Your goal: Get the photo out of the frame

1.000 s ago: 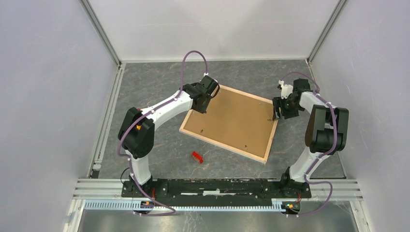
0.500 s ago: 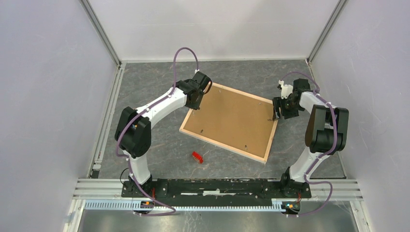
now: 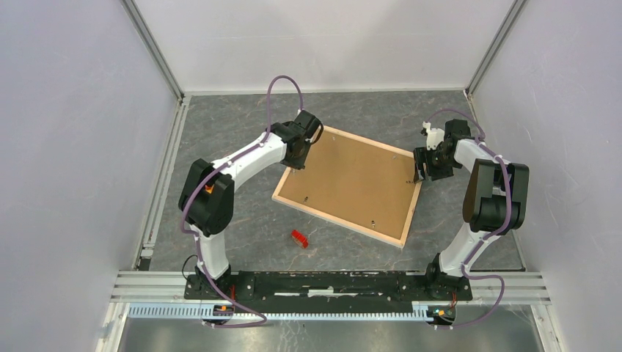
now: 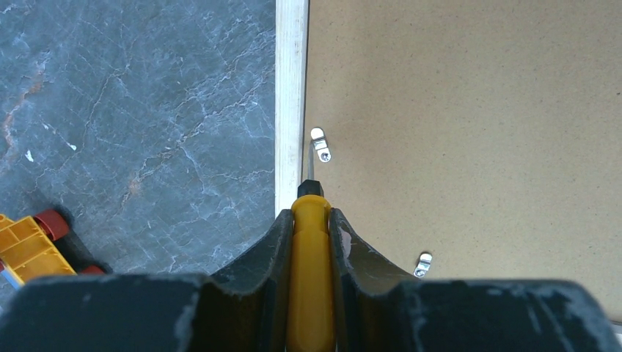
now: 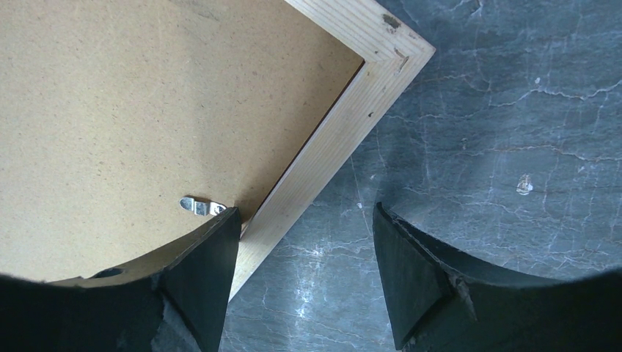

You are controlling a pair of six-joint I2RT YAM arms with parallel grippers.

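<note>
The frame lies face down on the table, pale wood edges up, with the brown backing board filling it. The photo is hidden. My left gripper is shut on a yellow-handled screwdriver. Its tip is at the frame's left edge, just left of a metal clip. My right gripper is open at the frame's right edge. One finger is over the board beside a clip, the other over the table.
A small red object lies on the table in front of the frame. A second clip sits on the board near my left fingers. A yellow and red part shows at the left wrist view's lower left. Walls enclose the table.
My left arm has shifted a little to the left and away along the frame's left edge with the screwdriver. The right arm and the frame have not moved.
</note>
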